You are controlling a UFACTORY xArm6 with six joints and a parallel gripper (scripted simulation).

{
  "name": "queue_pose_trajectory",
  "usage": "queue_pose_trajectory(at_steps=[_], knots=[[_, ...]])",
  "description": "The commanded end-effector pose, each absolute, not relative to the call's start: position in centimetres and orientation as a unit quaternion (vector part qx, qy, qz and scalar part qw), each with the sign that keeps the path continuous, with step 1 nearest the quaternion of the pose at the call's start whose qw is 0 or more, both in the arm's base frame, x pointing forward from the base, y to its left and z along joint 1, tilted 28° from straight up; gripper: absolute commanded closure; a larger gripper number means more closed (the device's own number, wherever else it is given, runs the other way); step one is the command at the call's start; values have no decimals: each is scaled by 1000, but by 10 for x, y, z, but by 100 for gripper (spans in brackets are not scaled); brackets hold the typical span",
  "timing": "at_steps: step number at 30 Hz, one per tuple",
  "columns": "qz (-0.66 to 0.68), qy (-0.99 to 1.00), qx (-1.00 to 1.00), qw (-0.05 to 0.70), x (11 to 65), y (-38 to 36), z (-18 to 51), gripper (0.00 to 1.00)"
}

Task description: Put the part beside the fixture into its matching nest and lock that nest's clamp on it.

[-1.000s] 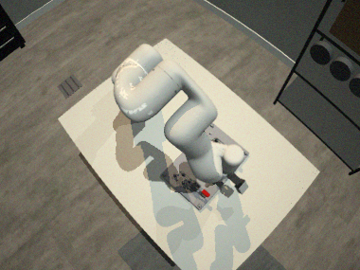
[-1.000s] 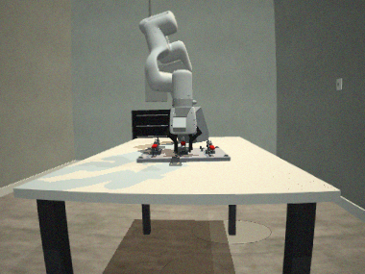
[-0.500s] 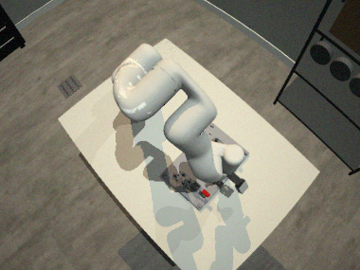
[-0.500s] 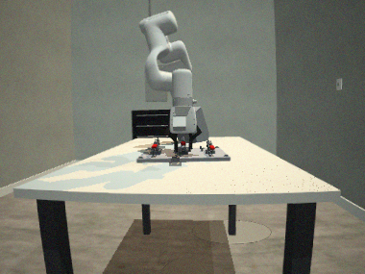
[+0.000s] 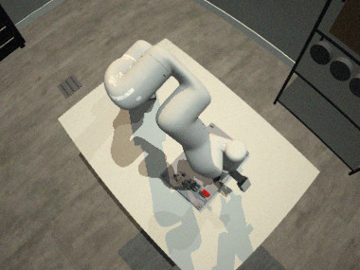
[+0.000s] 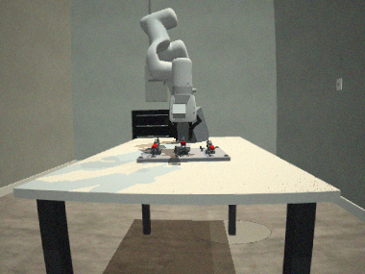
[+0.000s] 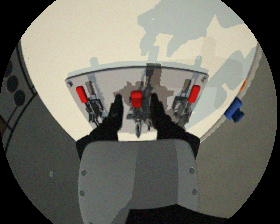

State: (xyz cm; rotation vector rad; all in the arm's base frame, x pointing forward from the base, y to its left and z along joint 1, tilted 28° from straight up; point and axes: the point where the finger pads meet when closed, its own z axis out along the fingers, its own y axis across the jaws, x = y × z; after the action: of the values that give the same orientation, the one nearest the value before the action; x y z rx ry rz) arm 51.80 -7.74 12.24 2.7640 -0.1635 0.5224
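Claw stands part-open and empty around the middle red handle tip; whether the part is seated or its clamp locked cannot be told.

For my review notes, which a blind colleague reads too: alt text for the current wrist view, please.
The open hand points at a pale fixture plate, its dark fingers on either side of the middle red clamp handle. Two more red handles flank it, left and right. A blue object shows at far right.
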Motion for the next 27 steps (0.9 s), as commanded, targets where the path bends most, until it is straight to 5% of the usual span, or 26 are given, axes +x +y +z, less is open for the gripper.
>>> queue_pose_trajectory(at_steps=[1,20,21,27], knots=[[184,-57,968,161,515,-73,135,53],[184,-57,968,161,514,-72,138,53],[184,-57,968,161,514,-72,138,100],[184,-57,968,161,514,-72,138,100]])
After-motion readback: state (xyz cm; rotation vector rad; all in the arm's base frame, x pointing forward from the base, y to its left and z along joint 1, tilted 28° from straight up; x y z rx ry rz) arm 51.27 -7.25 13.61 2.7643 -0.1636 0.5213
